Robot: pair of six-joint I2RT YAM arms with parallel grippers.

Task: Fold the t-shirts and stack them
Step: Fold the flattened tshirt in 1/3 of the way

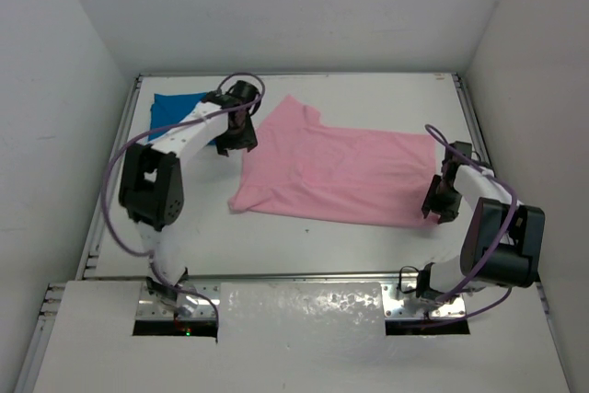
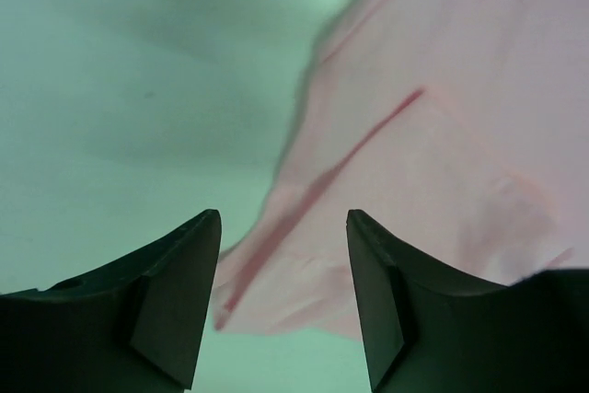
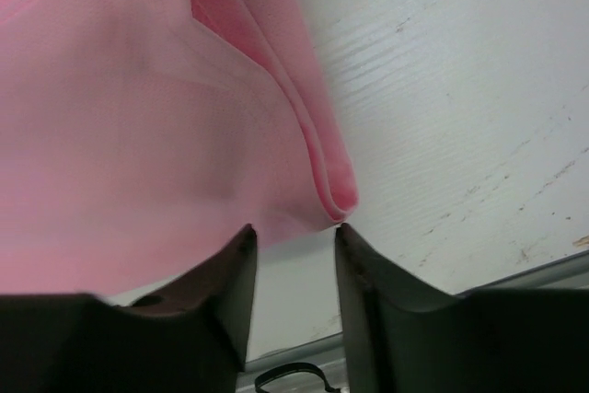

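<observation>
pink t-shirt (image 1: 336, 172) folded flat (edge doubled); left gripper (image 2: 283, 216), right gripper (image 3: 293, 227) gape empty.

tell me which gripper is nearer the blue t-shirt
Left. The left gripper is beside the blue t-shirt; the right gripper is far off, at the right end of the pink t-shirt.

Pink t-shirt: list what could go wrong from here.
1. The right hand is open, tips at the pink t-shirt's doubled corner; withdrawing could snag it.
2. The left hand is open over the rumpled edge; regrasping may catch one layer.
3. The left arm hangs over the blue t-shirt and might drag it.
</observation>
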